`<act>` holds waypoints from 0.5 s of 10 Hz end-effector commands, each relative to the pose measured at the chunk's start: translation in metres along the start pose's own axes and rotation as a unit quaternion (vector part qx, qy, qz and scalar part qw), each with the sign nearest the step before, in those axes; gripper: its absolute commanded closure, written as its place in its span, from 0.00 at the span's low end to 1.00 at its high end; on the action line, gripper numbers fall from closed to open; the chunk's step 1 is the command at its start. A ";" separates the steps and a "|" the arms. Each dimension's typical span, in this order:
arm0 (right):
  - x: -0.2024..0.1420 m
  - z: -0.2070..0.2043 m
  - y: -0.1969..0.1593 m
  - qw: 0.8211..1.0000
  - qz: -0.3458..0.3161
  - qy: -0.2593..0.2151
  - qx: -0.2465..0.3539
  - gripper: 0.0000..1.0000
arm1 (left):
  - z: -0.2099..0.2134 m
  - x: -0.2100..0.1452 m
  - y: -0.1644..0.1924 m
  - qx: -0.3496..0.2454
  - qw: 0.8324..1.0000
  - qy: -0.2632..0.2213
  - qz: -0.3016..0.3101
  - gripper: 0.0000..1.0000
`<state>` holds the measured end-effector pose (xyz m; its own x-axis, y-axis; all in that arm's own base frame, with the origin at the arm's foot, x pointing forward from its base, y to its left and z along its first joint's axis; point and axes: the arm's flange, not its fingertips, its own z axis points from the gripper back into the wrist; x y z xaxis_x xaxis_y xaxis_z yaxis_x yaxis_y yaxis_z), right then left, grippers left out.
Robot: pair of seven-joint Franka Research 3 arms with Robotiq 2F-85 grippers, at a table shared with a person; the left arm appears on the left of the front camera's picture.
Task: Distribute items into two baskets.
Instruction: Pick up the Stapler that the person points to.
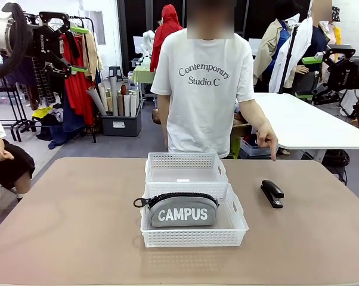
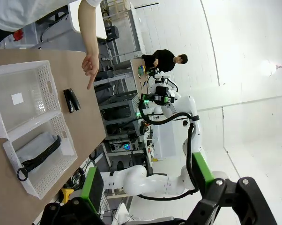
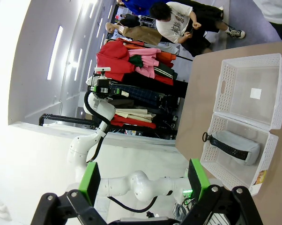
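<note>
With left hand and right hand both spread and high, the near basket below them holds the soft, light pouch, while the stapler, likely rigid, dense and slick, lies on the tabletop below the right hand, best pinched across its narrow sides.

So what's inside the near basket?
A grey CAMPUS pouch lies inside the near basket, zipper on top. Anything under the pouch is covered, so I can't tell.
</note>
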<state>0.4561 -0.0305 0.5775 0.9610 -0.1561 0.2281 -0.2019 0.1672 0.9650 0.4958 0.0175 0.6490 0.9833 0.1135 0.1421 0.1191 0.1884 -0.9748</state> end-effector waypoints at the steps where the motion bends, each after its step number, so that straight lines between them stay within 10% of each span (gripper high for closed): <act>1: -0.001 -0.001 0.002 1.000 0.001 0.001 -0.001 0.00 | 0.001 -0.001 -0.002 0.001 1.000 -0.001 -0.001 0.00; 5: -0.001 -0.001 0.002 1.000 0.001 0.001 -0.001 0.00 | 0.001 -0.001 -0.002 0.001 1.000 -0.001 -0.001 0.00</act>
<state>0.4561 -0.0305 0.5775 0.9610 -0.1562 0.2281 -0.2019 0.1672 0.9650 0.4958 0.0175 0.6490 0.9833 0.1135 0.1421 0.1191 0.1884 -0.9748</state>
